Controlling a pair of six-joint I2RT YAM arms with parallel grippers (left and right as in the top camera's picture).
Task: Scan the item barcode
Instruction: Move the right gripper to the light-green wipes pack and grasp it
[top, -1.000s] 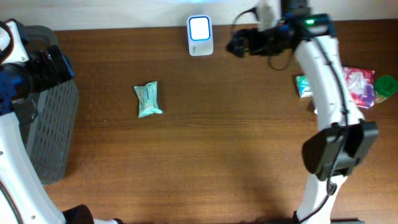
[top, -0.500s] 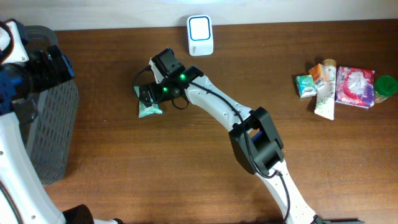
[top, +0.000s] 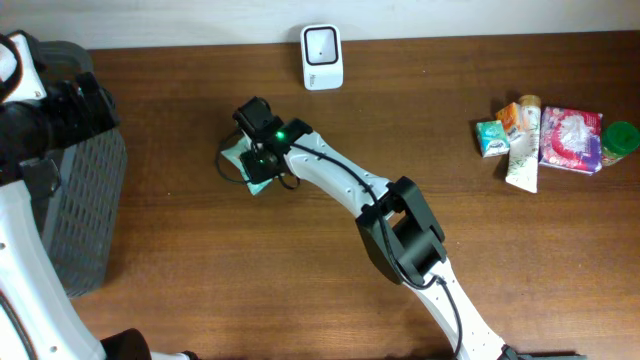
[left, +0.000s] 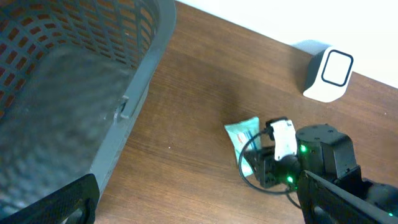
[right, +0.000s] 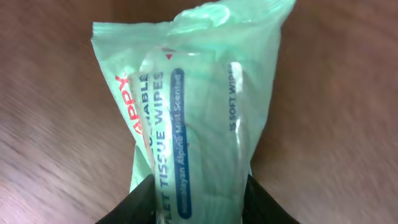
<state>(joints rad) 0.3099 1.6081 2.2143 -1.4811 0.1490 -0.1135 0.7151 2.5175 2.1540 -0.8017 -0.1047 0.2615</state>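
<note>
The item is a pale green pack of tissue wipes (top: 233, 157) lying on the wooden table, left of centre. My right gripper (top: 256, 158) is down on it. In the right wrist view the pack (right: 199, 106) fills the frame, and the two black fingers (right: 134, 202) press against its two long sides at the near end. The white barcode scanner (top: 321, 57) stands at the back edge, apart from the pack. My left gripper (left: 199, 211) hangs open over bare wood beside the basket, with nothing between its fingers; the pack (left: 244, 134) lies ahead of it.
A grey mesh basket (top: 85, 210) stands at the left edge of the table. A pile of other packaged items (top: 550, 135) lies at the far right. My right arm stretches diagonally across the middle of the table.
My right arm has swung from the back right, near the scanner, over to the wipes pack, and its jaws have closed in on the pack. The left arm has not moved.
</note>
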